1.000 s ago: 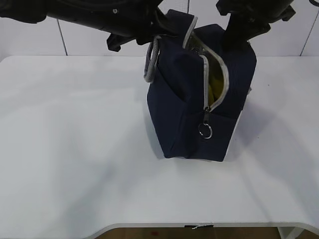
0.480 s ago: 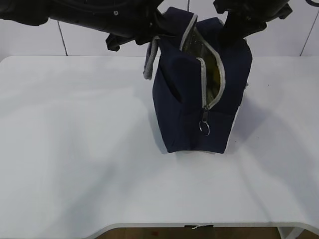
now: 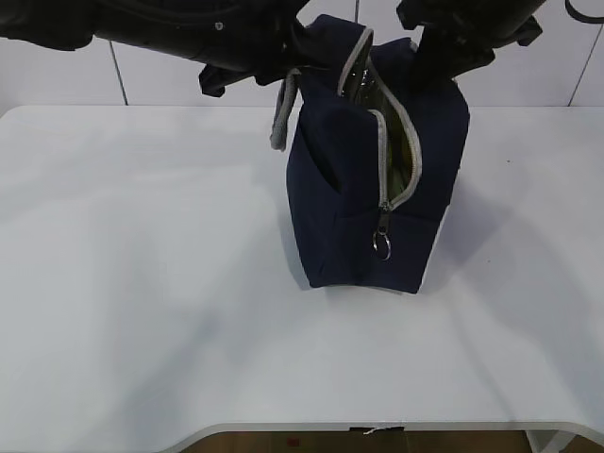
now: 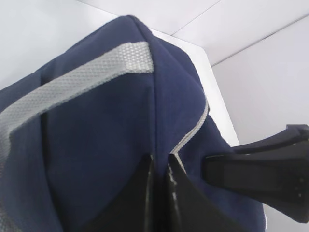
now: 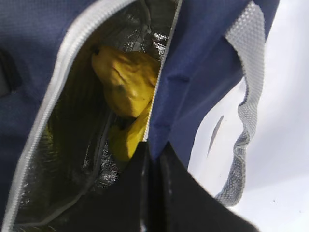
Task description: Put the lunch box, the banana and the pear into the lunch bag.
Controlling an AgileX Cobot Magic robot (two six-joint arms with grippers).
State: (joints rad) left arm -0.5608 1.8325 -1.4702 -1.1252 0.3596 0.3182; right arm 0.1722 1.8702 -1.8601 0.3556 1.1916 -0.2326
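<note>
Nearest you, the desk (image 3: 189,311) carries only the bag (image 3: 349,217) — its base has slid a little left and back over the last second, and the side opening along the zipper (image 3: 384,160) has narrowed, the ring pull (image 3: 381,246) hanging lower on the front face. That reads as the two arms holding the top edges nearly in place, so the bag stands much as it did.

Inside, your right wrist view shows the pear (image 5: 125,79) resting on the banana (image 5: 128,137) against the silver lining. You cannot see the lunch box from any view, though judging by the clear desk it is probably beneath them.

Further back, the left gripper (image 4: 159,166) is clenched on the navy fabric at the bag's top seam, and the right gripper (image 5: 152,154) is clenched on the rim beside the opening, near the grey handle (image 5: 244,111). Loading looks finished — what likely remains is settling the bag and letting go.
</note>
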